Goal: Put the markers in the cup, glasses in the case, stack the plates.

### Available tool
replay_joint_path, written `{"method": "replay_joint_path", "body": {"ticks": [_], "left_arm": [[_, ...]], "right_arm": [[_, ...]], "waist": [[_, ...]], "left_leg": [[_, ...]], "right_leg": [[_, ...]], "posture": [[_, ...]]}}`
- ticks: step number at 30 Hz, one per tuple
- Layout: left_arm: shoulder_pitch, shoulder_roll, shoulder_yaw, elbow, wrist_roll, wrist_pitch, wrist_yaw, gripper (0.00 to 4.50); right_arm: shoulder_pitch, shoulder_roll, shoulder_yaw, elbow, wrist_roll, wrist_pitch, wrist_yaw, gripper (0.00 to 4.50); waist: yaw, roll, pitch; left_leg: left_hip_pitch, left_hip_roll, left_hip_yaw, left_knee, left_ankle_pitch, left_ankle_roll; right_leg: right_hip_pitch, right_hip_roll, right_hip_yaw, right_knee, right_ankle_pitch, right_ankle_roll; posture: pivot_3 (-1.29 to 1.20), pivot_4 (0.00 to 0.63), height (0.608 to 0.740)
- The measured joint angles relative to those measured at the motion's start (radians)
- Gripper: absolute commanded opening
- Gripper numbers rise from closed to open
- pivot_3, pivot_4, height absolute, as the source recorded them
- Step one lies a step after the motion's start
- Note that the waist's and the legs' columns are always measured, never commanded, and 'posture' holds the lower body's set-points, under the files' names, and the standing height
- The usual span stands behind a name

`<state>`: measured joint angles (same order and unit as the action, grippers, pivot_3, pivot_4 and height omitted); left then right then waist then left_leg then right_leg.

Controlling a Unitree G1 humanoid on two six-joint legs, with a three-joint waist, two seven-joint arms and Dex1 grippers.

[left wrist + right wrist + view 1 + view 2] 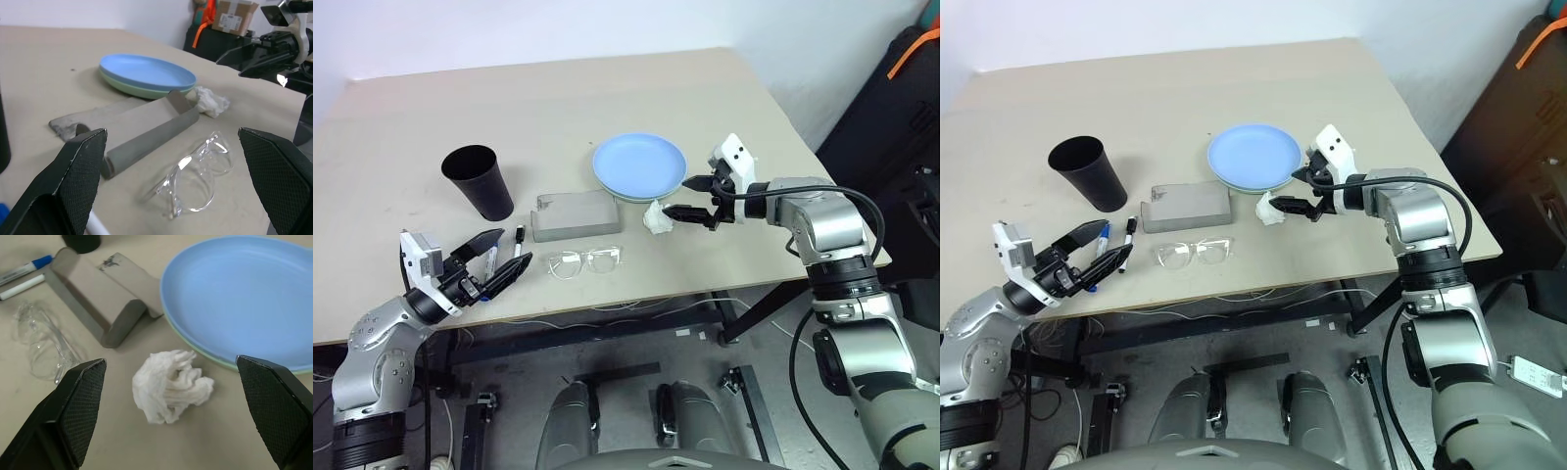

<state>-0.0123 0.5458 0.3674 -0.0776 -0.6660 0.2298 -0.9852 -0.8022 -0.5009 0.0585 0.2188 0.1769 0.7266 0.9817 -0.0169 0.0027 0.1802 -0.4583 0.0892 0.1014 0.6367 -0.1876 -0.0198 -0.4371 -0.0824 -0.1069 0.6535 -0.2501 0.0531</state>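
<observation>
Head view: plates already stacked, round light-blue plastic plate on top of pale mint-green plate, only a green rim showing under it, mid-table on the beige table. Right tool hangs just past the plates' near-right edge, jaws spread wide, empty, directly over a small crumpled white tissue lying just beside the stack; tissue isn't part of the job, but the arm is on the move here, w/ the plate step looking done. Flat grey frosted-plastic case lies beside the plates toward the robot's left, seems open (lid flap raised in the wrist views), so ready to receive. Clear transparent-frame glasses sit on the table just in front of the case, not in it, arms look folded but hard to tell. Two white-barrelled markers, blue-capped one and slimmer black-capped one, lie side by side near the table's front-left edge, between case and left tool. Tall tapered matte black cup stands upright behind them, w/ nothing sticking out of its rim. Left tool is released too, fingers wide, nothing held, low at the front edge close to the markers, placed well for a pickup. Judgement: plates done; markers and glasses both left.
</observation>
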Motion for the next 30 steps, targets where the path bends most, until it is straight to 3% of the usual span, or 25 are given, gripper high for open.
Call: {"method": "replay_joint_path", "body": {"ticks": [8,12,22,26,30], "left_arm": [[-0.004,0.006,0.000,0.020,0.001,0.001,-0.012,4.50],[-0.012,0.005,-0.002,0.019,0.001,0.002,-0.012,4.50],[-0.008,0.005,-0.002,0.019,0.003,0.003,-0.008,4.50],[-0.007,0.005,-0.002,0.018,0.003,0.003,-0.003,4.50],[-0.008,0.004,-0.002,0.018,0.005,0.002,-0.002,4.50]], "right_arm": [[0.034,0.054,0.003,0.056,0.007,0.042,-0.094,4.47],[-0.017,0.115,0.006,0.209,-0.006,0.047,-0.168,4.47],[-0.058,0.147,0.046,0.249,-0.008,0.050,-0.171,4.47],[-0.044,0.147,0.064,0.233,-0.006,0.054,-0.155,3.69],[-0.038,0.146,0.080,0.203,-0.006,0.055,-0.148,2.21]], "waist": [[0.003,0.000,0.000],[0.000,0.000,0.000],[0.002,0.000,0.000],[0.002,0.000,0.000],[0.002,0.000,0.000]], "left_leg": [[-0.002,0.000,0.002,0.002,0.000,0.000],[-0.002,0.000,0.003,0.001,0.000,0.000],[-0.002,0.000,0.003,0.001,0.000,0.000],[-0.002,0.000,0.002,0.001,0.000,0.000],[-0.002,0.000,0.003,0.001,0.000,0.000]], "right_leg": [[-0.001,-0.001,0.001,-0.002,0.000,-0.002],[-0.001,0.000,0.002,-0.002,0.001,0.000],[-0.001,0.000,0.002,-0.002,0.001,0.000],[-0.001,0.000,0.002,-0.002,0.001,0.000],[-0.001,0.000,0.002,-0.002,0.001,0.000]], "posture": [[0.00,0.150,0.738],[0.00,0.150,0.738],[0.00,0.150,0.738],[0.00,0.150,0.738],[0.00,0.150,0.738]]}}
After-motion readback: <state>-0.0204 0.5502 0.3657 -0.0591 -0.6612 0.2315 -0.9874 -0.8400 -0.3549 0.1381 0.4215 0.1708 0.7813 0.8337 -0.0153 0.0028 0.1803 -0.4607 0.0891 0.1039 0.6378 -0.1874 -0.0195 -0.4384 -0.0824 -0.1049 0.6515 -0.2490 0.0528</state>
